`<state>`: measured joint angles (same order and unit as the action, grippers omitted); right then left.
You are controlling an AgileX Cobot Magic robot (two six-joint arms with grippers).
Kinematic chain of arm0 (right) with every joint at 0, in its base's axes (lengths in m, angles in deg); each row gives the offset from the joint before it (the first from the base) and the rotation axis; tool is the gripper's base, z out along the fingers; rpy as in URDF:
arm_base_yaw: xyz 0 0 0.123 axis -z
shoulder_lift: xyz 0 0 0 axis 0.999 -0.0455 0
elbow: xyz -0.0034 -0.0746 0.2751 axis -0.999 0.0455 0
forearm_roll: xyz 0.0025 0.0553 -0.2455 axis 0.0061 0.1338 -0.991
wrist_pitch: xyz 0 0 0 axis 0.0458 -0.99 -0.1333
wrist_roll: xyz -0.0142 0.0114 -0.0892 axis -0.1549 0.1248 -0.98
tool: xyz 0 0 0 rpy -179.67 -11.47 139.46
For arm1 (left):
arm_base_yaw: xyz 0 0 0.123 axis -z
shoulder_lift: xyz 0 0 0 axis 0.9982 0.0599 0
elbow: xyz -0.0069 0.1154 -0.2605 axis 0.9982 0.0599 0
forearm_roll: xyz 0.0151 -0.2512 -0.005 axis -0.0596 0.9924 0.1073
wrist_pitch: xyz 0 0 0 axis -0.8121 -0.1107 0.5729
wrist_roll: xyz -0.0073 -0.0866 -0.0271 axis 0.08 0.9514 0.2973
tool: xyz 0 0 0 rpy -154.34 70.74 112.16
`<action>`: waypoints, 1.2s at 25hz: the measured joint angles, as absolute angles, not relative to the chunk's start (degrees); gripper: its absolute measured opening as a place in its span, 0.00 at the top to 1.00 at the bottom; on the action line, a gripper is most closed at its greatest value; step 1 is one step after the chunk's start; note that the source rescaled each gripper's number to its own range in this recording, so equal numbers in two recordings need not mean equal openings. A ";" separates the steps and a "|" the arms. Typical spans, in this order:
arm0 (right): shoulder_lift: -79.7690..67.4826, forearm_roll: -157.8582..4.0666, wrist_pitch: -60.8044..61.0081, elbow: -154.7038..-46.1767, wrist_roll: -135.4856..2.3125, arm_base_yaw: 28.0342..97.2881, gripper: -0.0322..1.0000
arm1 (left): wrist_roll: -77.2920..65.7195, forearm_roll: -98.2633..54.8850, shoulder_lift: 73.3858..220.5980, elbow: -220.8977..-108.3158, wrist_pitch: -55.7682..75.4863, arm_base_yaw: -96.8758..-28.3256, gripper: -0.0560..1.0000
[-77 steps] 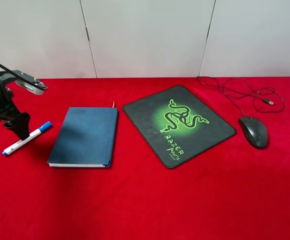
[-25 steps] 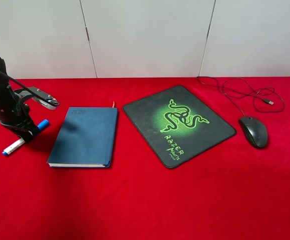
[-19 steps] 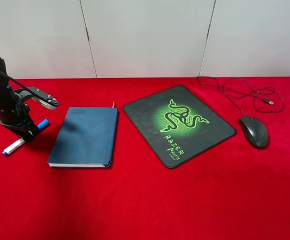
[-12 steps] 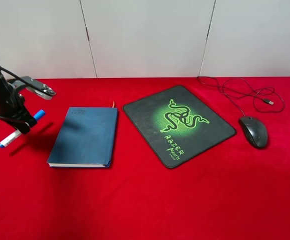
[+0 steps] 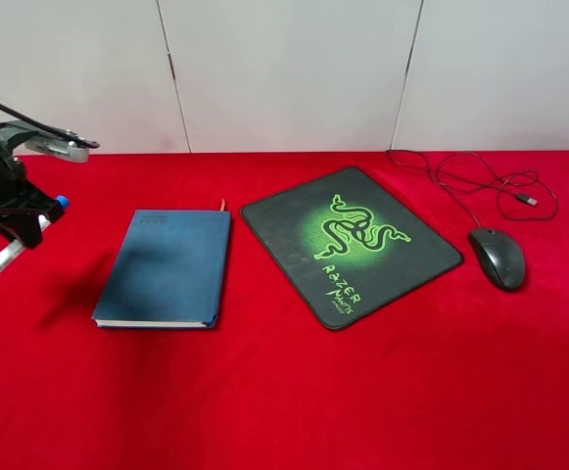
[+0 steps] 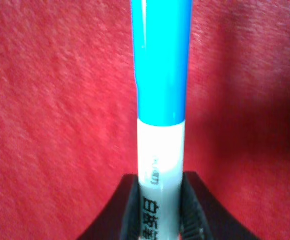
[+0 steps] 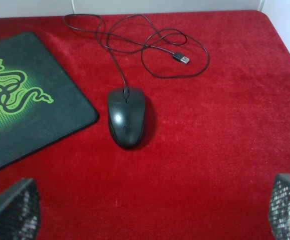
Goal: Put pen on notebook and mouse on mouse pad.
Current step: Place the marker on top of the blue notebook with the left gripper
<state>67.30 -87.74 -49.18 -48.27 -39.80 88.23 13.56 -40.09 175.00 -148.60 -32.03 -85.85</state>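
The left claw (image 5: 24,227) is clamped on the pen (image 6: 160,100), its 2 fingers (image 6: 130,205) pinching the white barrel just behind the blue cap, which juts out ahead of them. The pen hangs tilted in that grip, clear of the red cloth (image 5: 264,392). The notebook (image 5: 166,266) lies near, off to this claw's right and below it, its cover bare. The step in hand looks like carrying the pen across. The next move calls for a swing to the right until the pen is above the blue cover, then a descent and a low release so the round barrel does not roll off. The right claw (image 7: 149,210) stands wide apart and holds nothing. The mouse (image 7: 126,117) lies on the cloth ahead of it, near the mouse pad (image 7: 30,110) but not on it, with its cable (image 7: 135,40) looped beyond
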 joint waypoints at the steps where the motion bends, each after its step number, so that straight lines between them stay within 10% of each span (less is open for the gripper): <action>1: 67.30 -87.74 -49.18 -48.27 -39.80 88.23 0.00 | 15.11 -40.09 174.86 -148.60 -33.13 -84.89 0.95; 30: 67.30 -87.74 -49.18 -48.27 -39.80 88.23 0.00 | 51.49 -39.39 182.37 -149.25 -24.52 -62.63 0.95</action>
